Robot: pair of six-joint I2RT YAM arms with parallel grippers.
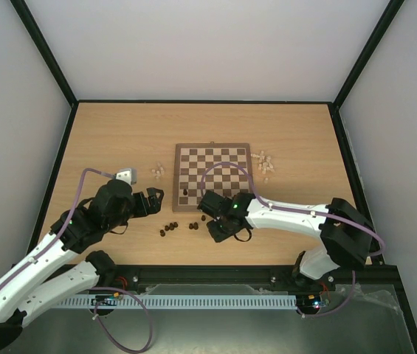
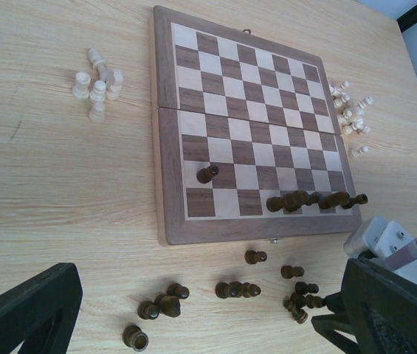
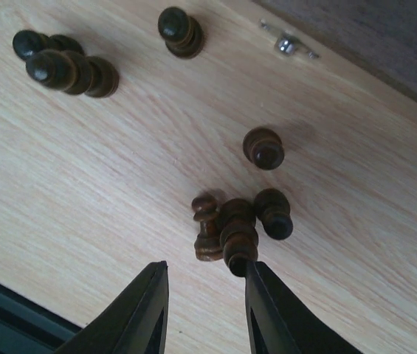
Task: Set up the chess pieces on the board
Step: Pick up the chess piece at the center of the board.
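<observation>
The board [image 1: 212,177] lies mid-table. One dark piece [image 2: 207,174] stands alone on it, and several dark pieces [image 2: 315,199] line part of its near row. Loose dark pieces [image 2: 238,290] lie on the table in front of it. My right gripper [image 3: 204,274] is low over them, open narrowly with nothing between its fingers. A cluster of three dark pieces [image 3: 238,225] lies just ahead, one of them touching the right fingertip [image 3: 263,284]. My left gripper [image 2: 208,324] hovers wide open and empty above the table left of the board [image 2: 252,125].
Pale pieces lie in two heaps, one left of the board [image 1: 158,172] and one right of it [image 1: 266,165]. More dark pieces [image 3: 64,66] lie left of the right gripper. The board's metal latch [image 3: 285,44] faces the arms. White walls frame the table.
</observation>
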